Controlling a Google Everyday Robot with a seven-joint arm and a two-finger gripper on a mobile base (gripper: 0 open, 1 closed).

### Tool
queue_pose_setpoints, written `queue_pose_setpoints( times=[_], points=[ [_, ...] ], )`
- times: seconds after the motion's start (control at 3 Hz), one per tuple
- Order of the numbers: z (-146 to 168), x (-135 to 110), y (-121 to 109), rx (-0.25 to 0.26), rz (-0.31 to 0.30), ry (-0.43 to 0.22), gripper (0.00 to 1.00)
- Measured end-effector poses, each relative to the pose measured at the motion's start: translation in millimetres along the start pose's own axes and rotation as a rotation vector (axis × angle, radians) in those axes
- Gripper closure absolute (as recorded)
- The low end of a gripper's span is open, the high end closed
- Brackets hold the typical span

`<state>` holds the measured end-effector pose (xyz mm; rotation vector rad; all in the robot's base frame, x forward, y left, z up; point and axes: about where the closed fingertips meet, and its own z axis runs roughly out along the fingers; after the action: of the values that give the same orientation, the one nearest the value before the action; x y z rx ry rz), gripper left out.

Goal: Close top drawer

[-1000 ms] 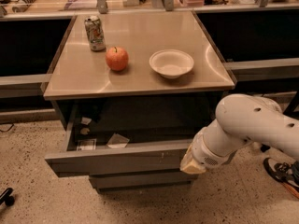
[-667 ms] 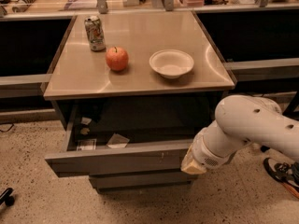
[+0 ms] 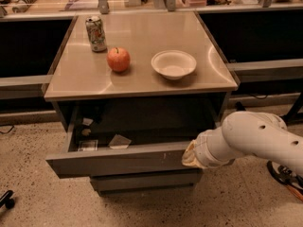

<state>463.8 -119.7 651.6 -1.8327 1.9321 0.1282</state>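
The top drawer [image 3: 118, 158] is a wide grey drawer under the table. It stands pulled out, its dark inside showing a few paper scraps [image 3: 119, 141]. Small pale scratches mark its front right of centre. My gripper [image 3: 188, 155] is at the end of the white arm [image 3: 255, 138]. It sits at the right end of the drawer's front panel, level with its top edge. Only its pale wrist end shows against the panel.
On the tabletop [image 3: 142, 86] stand a soda can [image 3: 96, 33], a red apple [image 3: 118, 59] and a white bowl [image 3: 173, 64]. Another grey drawer front [image 3: 142, 179] sits below the open one. Dark shelving flanks the table. The floor is speckled, with a cable at the left.
The white arm has sunk a little. Its end stays at the right of the drawer front. The drawer stands out about as far as before.
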Motion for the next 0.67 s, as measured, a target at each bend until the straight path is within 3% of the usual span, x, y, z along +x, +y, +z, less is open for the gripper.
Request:
queue_pose_setpoints(
  times=[0.33,0.67],
  points=[
    [11,-4,-23,0.094,-0.070,-0.089,1.00],
    [23,-6,-43,0.162,-0.095,-0.175,1.00]
  ],
)
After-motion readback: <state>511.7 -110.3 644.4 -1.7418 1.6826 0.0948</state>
